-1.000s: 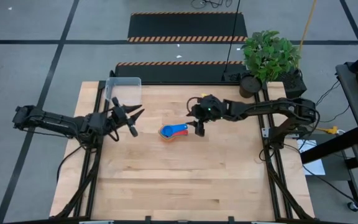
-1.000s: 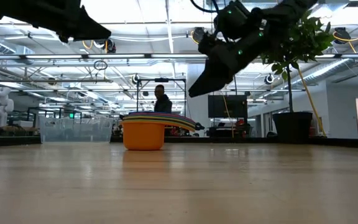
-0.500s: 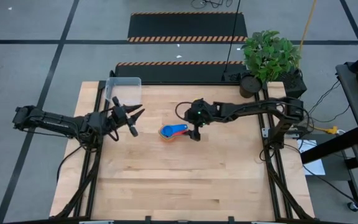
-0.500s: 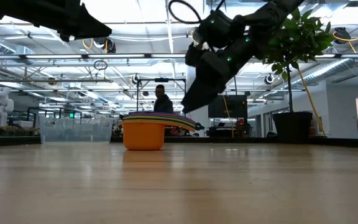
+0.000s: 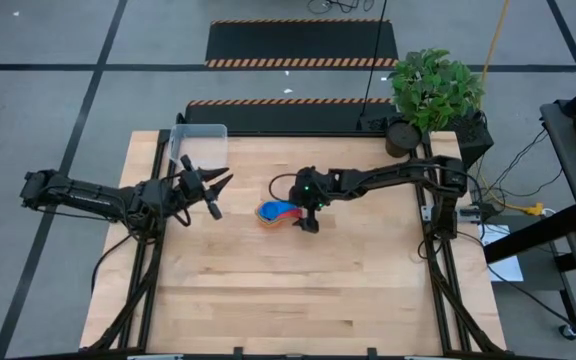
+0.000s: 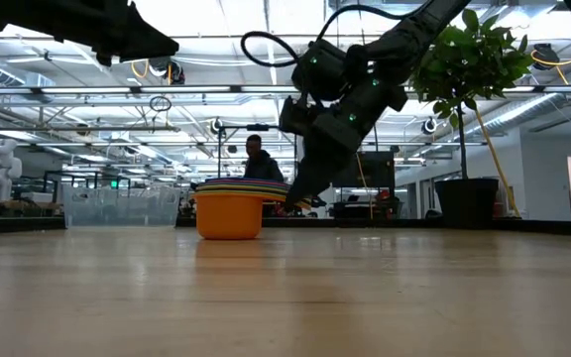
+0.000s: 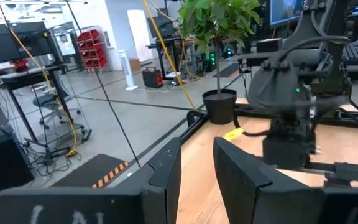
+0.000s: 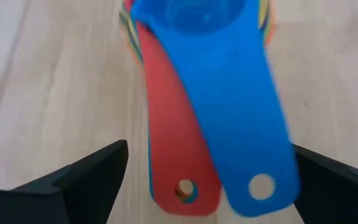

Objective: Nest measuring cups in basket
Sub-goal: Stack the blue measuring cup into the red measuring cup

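Cups: measuring cups [image 5: 273, 211] are nested mid-surface [image 5: 298, 290], handles laid toward the right arm.
Right gripper [image 5: 305, 215]: spread wide over handles, nothing grasped.
Left gripper [image 5: 218, 195]: parked left; partly open.

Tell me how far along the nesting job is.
Done: the cups sit nested in one stack on the table, blue on top. In hand: the right gripper, open, straddles the stack's handles without gripping yet. Left: lifting the stack into the basket, which looks empty. The left gripper waits beside the basket.
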{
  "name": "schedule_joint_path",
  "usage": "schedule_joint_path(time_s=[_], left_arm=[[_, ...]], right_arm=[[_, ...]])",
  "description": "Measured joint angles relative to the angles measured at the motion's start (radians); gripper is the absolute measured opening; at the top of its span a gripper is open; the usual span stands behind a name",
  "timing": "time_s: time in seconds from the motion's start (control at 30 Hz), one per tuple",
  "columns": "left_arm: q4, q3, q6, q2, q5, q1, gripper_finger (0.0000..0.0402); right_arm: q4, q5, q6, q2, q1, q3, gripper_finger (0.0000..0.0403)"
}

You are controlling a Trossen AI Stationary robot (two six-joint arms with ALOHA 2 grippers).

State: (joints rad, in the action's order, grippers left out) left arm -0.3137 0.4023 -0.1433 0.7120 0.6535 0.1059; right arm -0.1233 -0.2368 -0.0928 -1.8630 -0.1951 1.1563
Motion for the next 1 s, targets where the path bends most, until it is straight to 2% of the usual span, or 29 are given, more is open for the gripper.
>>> schedule_joint_path(time_s=[0.17, 0.47, 0.7, 0.87, 1.0], left_arm=[[0.003, 0.0, -0.001, 0.0, -0.001, 0.0, 0.0097], [0.003, 0.0, -0.005, 0.0, -0.002, 0.0, 0.0097], [0.004, 0.0, -0.005, 0.0, -0.002, 0.0, 0.0097], [0.004, 0.0, 0.004, 0.0, -0.001, 0.0, 0.0097], [0.001, 0.0, 0.074, -0.027, 0.061, -0.018, 0.0097]], right_arm=[[-0.008, 0.057, -0.029, 0.001, 0.017, 0.0, 0.0372], [-0.026, 0.057, -0.027, 0.01, 0.041, 0.0, 0.0252], [-0.023, 0.057, -0.002, 0.01, 0.04, 0.0, 0.0186], [-0.015, 0.057, 0.003, 0.01, 0.048, 0.0, 0.0164], [-0.006, 0.055, 0.028, 0.023, 0.054, -0.001, 0.018]])
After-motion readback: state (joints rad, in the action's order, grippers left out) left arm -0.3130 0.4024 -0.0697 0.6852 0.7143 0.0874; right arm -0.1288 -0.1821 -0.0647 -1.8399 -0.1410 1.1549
